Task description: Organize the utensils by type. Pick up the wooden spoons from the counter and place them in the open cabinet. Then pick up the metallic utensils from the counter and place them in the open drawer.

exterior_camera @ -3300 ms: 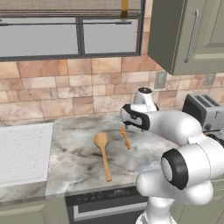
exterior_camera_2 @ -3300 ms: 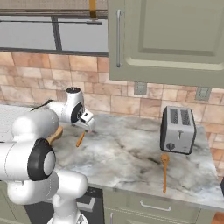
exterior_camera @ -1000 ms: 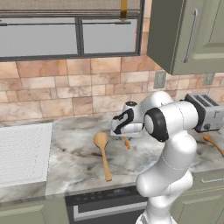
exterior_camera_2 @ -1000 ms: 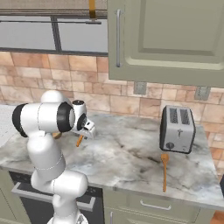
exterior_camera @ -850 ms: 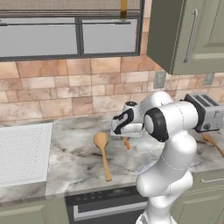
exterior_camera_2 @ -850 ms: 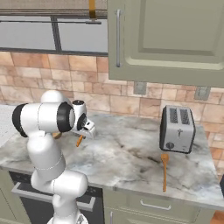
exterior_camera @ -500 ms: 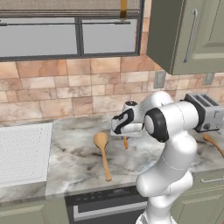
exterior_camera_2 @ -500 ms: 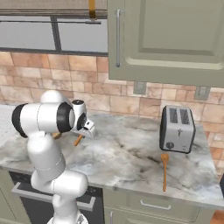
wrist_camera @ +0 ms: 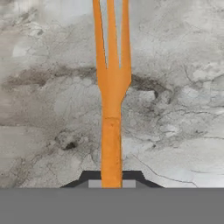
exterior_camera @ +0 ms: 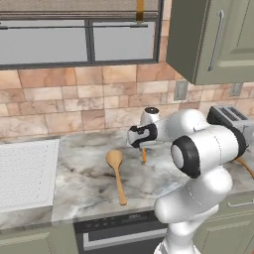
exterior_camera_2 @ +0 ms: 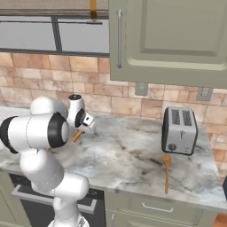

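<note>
Your gripper (wrist_camera: pixel 111 183) had closed since a second before, clenched on the slim fork (wrist_camera: pixel 112 87); bare counter (wrist_camera: pixel 183 109) lay open either side of it.

Stone, wood, metal and tile, all in a smooth rendered finish

The counter (exterior_camera: pixel 89 178) is polished grey-white marble with darker veins. On it, the big spoon (exterior_camera: pixel 117 171) and the slim forked utensil (wrist_camera: pixel 111 87) look like matt orange-tan wood. The toaster (exterior_camera_2: pixel 179 130) is brushed metal. Behind the counter, the tile wall (exterior_camera: pixel 74 106) is matt, mottled stone.
</note>
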Available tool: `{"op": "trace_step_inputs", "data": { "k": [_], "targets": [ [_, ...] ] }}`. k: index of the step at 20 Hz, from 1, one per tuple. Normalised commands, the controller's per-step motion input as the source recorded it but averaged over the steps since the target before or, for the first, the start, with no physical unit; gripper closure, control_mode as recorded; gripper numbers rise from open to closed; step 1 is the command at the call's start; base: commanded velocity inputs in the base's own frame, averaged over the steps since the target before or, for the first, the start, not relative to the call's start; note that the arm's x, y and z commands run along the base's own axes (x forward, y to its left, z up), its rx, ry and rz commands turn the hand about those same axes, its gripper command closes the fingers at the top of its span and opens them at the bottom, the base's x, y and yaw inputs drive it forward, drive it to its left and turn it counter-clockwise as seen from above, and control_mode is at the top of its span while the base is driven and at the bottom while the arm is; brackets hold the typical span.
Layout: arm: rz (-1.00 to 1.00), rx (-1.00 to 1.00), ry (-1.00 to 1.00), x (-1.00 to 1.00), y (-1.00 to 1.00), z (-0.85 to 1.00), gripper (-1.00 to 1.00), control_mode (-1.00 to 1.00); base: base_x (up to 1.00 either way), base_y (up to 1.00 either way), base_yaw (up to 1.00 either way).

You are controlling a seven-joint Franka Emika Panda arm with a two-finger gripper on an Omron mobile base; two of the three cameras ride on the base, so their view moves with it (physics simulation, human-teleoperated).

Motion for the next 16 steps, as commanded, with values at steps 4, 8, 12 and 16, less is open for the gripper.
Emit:
{"op": "trace_step_inputs", "data": {
  "k": [4,8,12,16],
  "targets": [
    [0.01,0.00,-0.11,-0.35,-0.07,0.76,1.00,-1.00,0.00,0.00,0.00],
    [0.05,0.00,-0.12,-0.34,-0.01,0.82,1.00,-1.00,0.00,0.00,0.00],
    [0.08,-0.03,-0.15,-0.42,0.00,0.77,1.00,-1.00,0.00,0.00,0.00],
    [0.09,-0.02,-0.17,-0.53,-0.01,0.81,1.00,-1.00,0.00,0.00,0.00]
  ]
}}
